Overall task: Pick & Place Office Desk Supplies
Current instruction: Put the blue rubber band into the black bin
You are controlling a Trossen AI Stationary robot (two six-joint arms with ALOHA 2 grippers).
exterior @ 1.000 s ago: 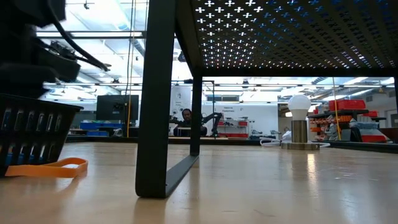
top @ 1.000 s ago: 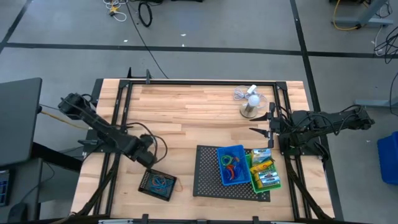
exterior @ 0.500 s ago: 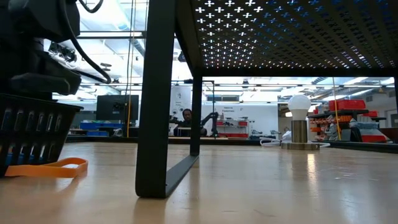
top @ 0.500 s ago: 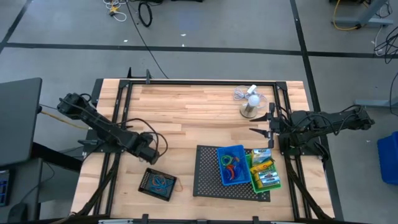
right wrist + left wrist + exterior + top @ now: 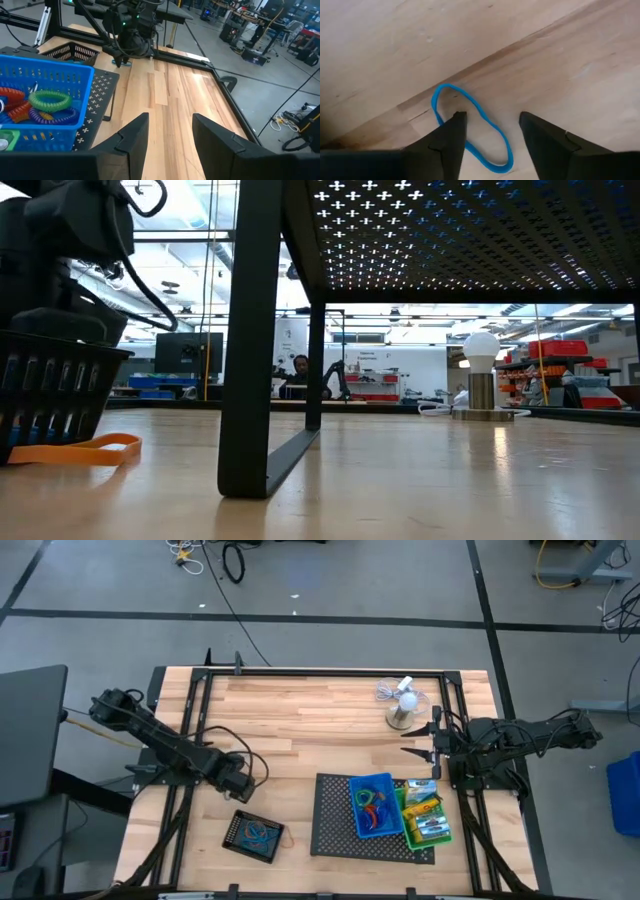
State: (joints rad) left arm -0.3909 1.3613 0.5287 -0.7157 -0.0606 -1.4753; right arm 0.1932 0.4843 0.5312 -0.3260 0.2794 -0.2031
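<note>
A blue rubber-band loop (image 5: 436, 102) lies flat on the wooden table. My left gripper (image 5: 492, 116) points straight down over it, open, one finger above one side of the loop and the other finger outside the loop. In the high view this gripper (image 5: 238, 780) stands just beyond the black bin (image 5: 253, 836), which holds several bands. An orange band (image 5: 75, 450) lies beside that bin. My right gripper (image 5: 420, 740) waits open at the table's right, nothing between its fingers. My left gripper stands over the blue band with one fingertip (image 5: 457, 120) at the loop's one long side (image 5: 440, 117), coming from above. I cannot tell whether that fingertip touches the band. The band lies flat on the table.
A raised black mesh tray (image 5: 335, 820) carries a blue bin (image 5: 373, 804) of coloured bands and a green bin (image 5: 425, 820) with small boxes. A white light bulb on a metal base (image 5: 402, 705) stands at the far right. Bare wood stretches across the table's middle and far side.
My left gripper has sunk lower over the table. The wrist has rolled somewhat.
</note>
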